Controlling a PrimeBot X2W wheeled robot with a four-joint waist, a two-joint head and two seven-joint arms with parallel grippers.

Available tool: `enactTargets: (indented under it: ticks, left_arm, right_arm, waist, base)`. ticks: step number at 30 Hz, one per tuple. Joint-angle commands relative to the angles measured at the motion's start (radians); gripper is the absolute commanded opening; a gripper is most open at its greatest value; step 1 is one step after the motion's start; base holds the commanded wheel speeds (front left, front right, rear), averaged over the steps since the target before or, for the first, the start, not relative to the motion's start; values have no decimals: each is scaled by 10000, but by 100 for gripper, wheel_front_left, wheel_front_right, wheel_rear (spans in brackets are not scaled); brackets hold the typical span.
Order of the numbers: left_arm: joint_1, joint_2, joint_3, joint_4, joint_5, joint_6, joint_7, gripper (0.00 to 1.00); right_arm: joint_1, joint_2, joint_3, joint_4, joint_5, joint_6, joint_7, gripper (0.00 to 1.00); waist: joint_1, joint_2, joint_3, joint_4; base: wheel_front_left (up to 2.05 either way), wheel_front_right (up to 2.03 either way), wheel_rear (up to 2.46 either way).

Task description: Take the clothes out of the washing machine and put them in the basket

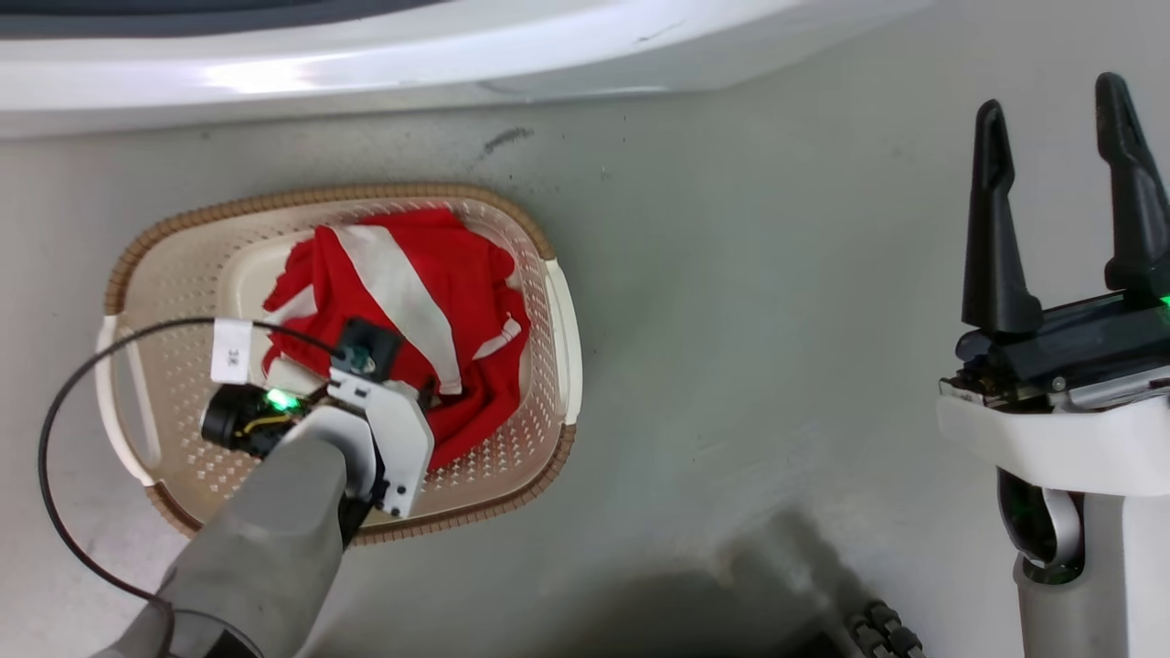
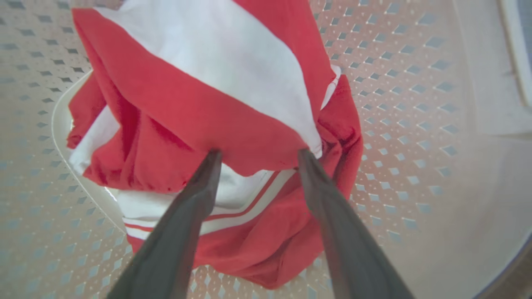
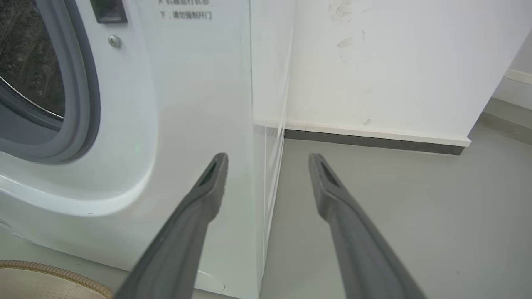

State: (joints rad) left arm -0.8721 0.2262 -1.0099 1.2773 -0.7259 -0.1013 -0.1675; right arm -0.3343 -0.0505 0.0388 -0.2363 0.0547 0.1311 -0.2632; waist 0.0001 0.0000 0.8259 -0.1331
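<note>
Left end effector (image 2: 257,155) was wide over clothes (image 2: 232,83) in basket (image 1: 329,194), lower left — straight lift out looked safest, avoiding snags; right end effector (image 1: 1051,96) wide, empty.

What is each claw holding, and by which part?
Nothing. The left claw is open over the clothes lying in the basket, pinching no fabric; the right claw is open in air.
</note>
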Motion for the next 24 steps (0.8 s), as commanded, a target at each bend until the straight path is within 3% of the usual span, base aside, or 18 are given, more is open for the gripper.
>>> enactTargets:
  ticks: [1, 11, 17, 24]
  left_arm:
    - [161, -41, -59, 30, 55, 32, -118, 100]
    - [1103, -336, 129, -245, -18, 220, -966, 100]
    - [1943, 82, 1117, -2185, 345, 796, -984, 100]
    - [3293, 529, 2722, -4698, 1485, 1624, -977, 100]
  right_arm:
    - [44, 5, 33, 55, -14, -7, -23, 100]
    - [895, 4, 171, 509, -175, -7, -23, 100]
    - [1507, 4, 106, 703, -292, -7, -23, 100]
    - [2095, 5, 74, 894, -358, -7, -23, 100]
  waist:
    - [-1, 0, -352, 80]
    - [-1, 0, -2414, 461]
    - [-1, 0, -3519, 658]
    - [-1, 0, -4576, 843]
  base:
    - [0, 0, 0]
    - [0, 0, 0]
    - [0, 0, 0]
    - [0, 0, 0]
